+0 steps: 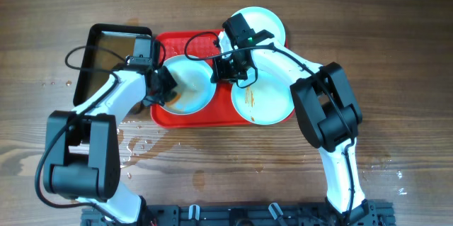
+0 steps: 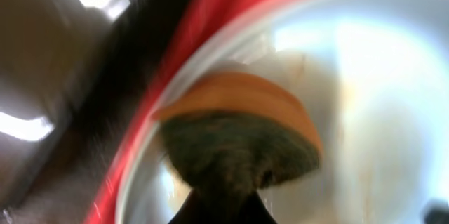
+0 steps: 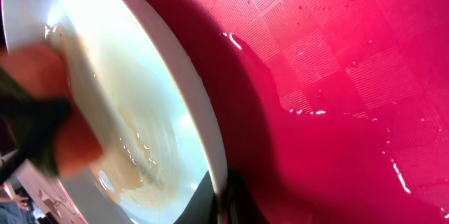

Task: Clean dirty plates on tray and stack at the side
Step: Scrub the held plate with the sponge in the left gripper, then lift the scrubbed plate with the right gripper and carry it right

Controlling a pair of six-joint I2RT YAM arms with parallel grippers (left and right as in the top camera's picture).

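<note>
On the red tray point(image 1: 212, 116) lie two pale plates. The left plate point(image 1: 192, 84) is wet and smeared brown. My right gripper point(image 1: 224, 67) is shut on its right rim, with one finger inside the plate point(image 3: 140, 76) and one outside, over the tray floor point(image 3: 337, 76). My left gripper point(image 1: 165, 88) is shut on an orange sponge point(image 2: 238, 133) whose dark scouring side faces the camera. The sponge point(image 3: 42, 112) presses into that plate point(image 2: 365, 76) near its left rim. The right plate point(image 1: 265, 95) shows a brown streak. A third plate point(image 1: 267, 22) lies partly on the tray, over its back edge.
A black pan point(image 1: 106, 45) stands left of the tray, close to my left arm. Water drops and wet patches lie on the wooden table point(image 1: 141, 148) in front of the tray and at the far right.
</note>
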